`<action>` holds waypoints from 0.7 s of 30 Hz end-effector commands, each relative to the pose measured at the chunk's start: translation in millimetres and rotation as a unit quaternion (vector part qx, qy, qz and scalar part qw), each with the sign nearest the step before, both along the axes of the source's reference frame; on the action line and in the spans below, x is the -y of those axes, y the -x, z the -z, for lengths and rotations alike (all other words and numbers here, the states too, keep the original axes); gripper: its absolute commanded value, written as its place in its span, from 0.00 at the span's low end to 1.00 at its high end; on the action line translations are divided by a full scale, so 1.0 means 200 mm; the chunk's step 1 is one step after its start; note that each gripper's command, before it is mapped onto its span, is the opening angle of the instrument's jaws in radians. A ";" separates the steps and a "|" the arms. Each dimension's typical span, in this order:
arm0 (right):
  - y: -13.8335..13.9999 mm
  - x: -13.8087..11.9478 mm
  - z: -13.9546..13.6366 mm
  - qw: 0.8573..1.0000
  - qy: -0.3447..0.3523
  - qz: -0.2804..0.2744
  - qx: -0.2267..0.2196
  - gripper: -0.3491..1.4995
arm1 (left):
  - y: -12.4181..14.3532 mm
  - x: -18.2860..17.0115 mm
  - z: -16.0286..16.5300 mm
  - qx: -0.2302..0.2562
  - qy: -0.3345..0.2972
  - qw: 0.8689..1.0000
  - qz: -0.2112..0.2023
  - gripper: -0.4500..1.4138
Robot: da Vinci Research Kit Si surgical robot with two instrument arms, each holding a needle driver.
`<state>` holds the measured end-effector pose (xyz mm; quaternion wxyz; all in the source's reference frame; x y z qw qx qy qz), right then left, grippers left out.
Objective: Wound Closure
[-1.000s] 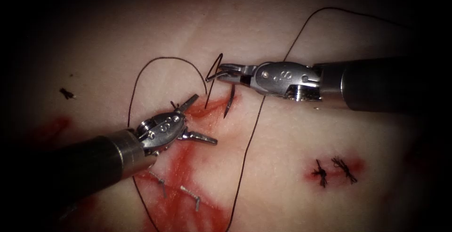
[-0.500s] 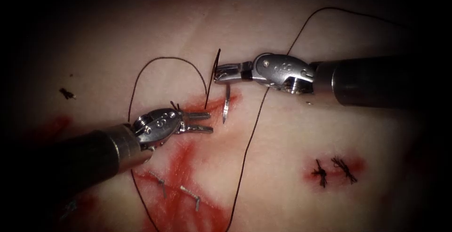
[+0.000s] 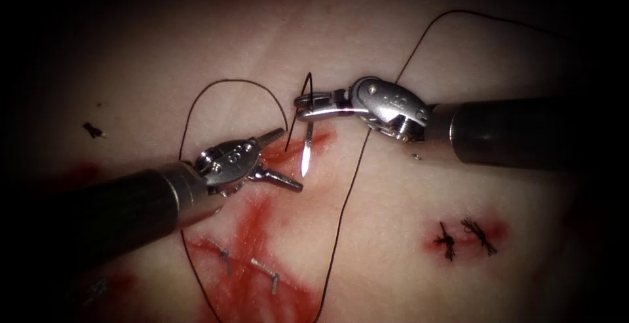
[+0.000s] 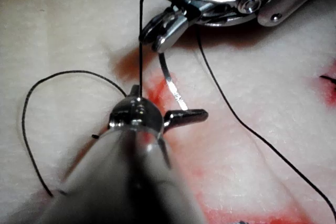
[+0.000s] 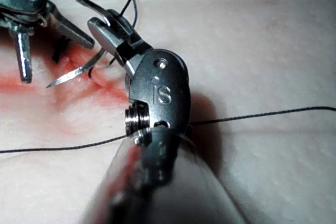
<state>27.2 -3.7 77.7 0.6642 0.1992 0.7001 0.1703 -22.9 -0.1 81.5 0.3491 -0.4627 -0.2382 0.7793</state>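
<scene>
My right tool point(image 3: 308, 105) comes in from the right, jaws shut on the curved needle point(image 3: 306, 145) near its tail end. The needle hangs free above the tissue point(image 3: 406, 198). Its tip points down over the upper end of the red cut point(image 3: 259, 218). In the right wrist view the needle point(image 5: 73, 74) sticks out sideways from the right tool point(image 5: 86, 13). My left tool point(image 3: 289, 160) lies just left of the needle, open and holding nothing, its jaws spread on either side of the cut's top. Dark thread point(image 3: 229, 82) runs from the needle's tail, arcs to the left and passes under the left shaft.
A long strand of thread point(image 3: 347, 195) crosses the tissue from the upper right down to the lower edge. Two knotted stitches point(image 3: 462, 236) sit at the right. Short cut ends point(image 3: 265, 274) lie in red fluid below the left tool; another scrap point(image 3: 94, 130) lies far left.
The right tool has turned at the wrist, swinging the needle so that its tip points straight down. The left jaws closed halfway, then spread wide again, and the tool edged up and right.
</scene>
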 end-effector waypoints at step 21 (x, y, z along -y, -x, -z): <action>-0.008 0.005 -0.001 0.998 -0.003 -0.001 -0.057 0.00 | 0.002 -0.003 -0.007 0.030 -0.088 0.995 0.023 0.67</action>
